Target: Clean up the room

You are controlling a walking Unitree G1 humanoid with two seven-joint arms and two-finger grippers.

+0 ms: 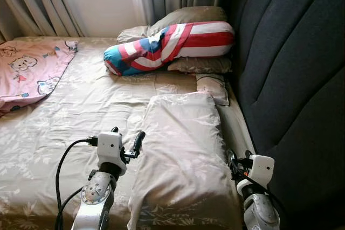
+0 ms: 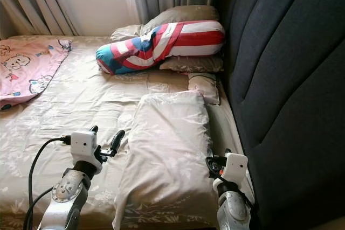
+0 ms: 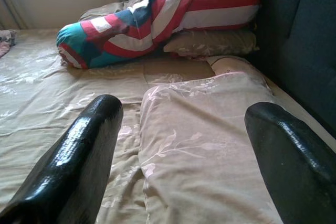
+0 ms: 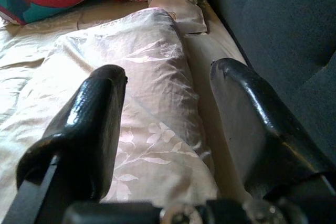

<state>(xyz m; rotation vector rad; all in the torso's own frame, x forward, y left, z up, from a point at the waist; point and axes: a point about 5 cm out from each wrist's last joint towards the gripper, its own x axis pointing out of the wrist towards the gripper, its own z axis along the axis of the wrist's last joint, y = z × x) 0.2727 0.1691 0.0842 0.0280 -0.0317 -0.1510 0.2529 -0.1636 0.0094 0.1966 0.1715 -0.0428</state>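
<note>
Bedding covers the bed [image 1: 70,117], and no brand, label or readable writing shows on any of it; the pink blanket [image 1: 27,68] far off beyond the left hand carries only cartoon animal prints. One large beige floral pillow [image 1: 180,149] lies between the two hands, its long edges just beside each. The left hand [image 1: 128,143] hovers at the pillow's near left edge, fingers [image 3: 79,156] spread wide and holding nothing. The right hand [image 4: 168,124] hovers at the pillow's right edge, next to the dark headboard [image 1: 291,68], its fingers also wide apart and empty. Ahead of both hands lie one striped red, white and blue bolster [image 1: 167,44], two beige pillows around it, and one small cushion [image 1: 213,87] just past the large pillow.
</note>
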